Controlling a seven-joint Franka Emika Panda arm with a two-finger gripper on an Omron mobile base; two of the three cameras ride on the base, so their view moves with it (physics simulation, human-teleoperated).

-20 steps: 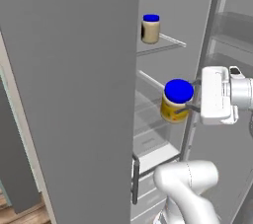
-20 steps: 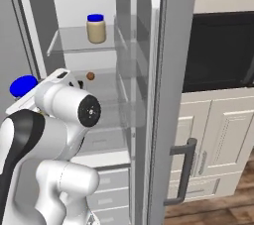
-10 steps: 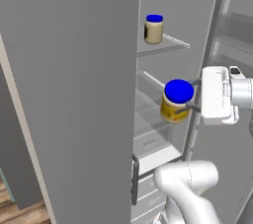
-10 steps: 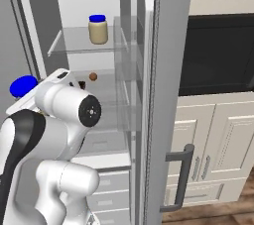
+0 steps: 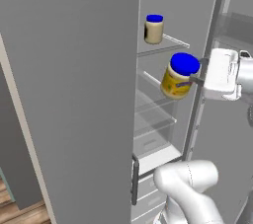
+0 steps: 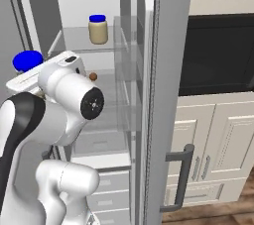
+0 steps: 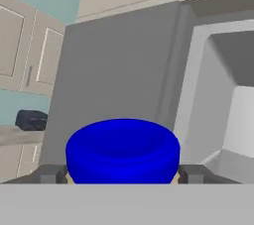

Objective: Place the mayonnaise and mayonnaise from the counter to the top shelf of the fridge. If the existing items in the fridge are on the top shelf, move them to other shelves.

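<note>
- Fridge (image 5: 74,94) stands with its doors swung out; white inside, clear glass shelves, white drawers low down
- First mayonnaise jar (image 5: 153,28) sits upright on the top shelf (image 5: 170,43); blue lid up, pale body; in the right base view the same jar (image 6: 98,29) stands toward the front of that shelf, apart from the arm
- Second mayonnaise jar (image 5: 179,75) is off the shelves, carried in the air in front of the fridge opening, below the level of the top shelf and tilted slightly; yellow body with a dark label band, blue lid
- Gripper (image 5: 195,77) reaches the jar from the right side in the left base view; jaws pinch the second jar at its sides, just below the lid
- Hand view: blue lid (image 7: 122,149) fills the low centre; one dark finger tip (image 7: 52,174) shows either side of it, both touching the jar
- Right base view: only the blue lid (image 6: 28,62) of the carried jar peeks past the white wrist
- Tiny orange-brown ball (image 6: 93,76) lies on a lower shelf (image 6: 106,83), well below the first jar
- Dark oven front (image 6: 216,53) and cream cabinets (image 6: 218,140) stand right of the fridge
</note>
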